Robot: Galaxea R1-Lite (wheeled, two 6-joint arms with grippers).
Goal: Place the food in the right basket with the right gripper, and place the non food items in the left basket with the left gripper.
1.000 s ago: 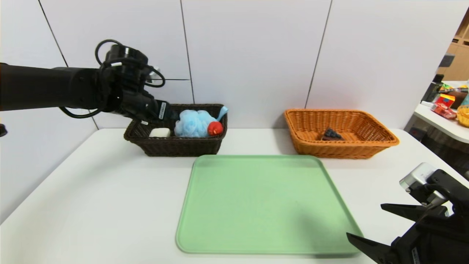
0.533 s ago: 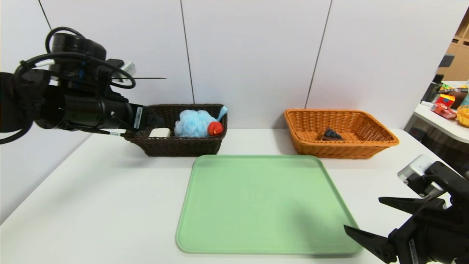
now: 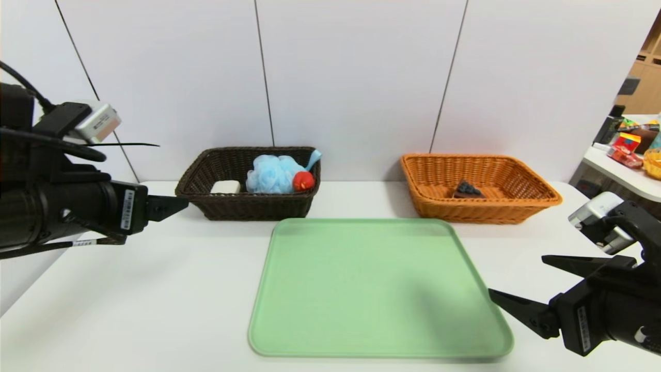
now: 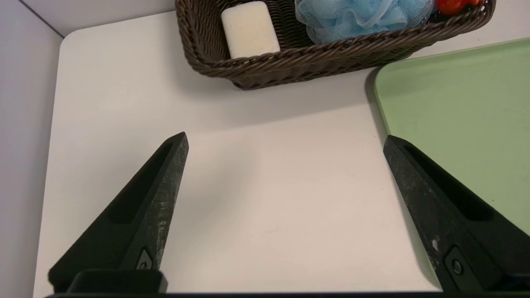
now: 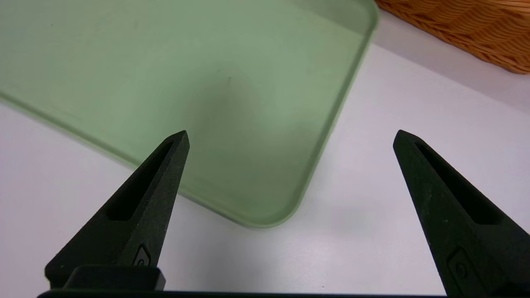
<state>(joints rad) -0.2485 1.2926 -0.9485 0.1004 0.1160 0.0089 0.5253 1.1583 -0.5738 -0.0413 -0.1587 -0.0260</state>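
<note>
Both end effectors, left [image 4: 285, 140] and right [image 5: 290, 136], are seen released, empty. Ahead, the puff [image 3: 272, 174] is judged soft, best pinched by its loop; the cake [image 3: 467, 189] probably fragile.

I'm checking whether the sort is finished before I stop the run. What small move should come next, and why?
Probably just park the left gripper, which hangs open and empty over bare table. The soap, bath puff and red duck lie in the dark basket, the cake slice in the orange basket; the green tray holds nothing.
</note>
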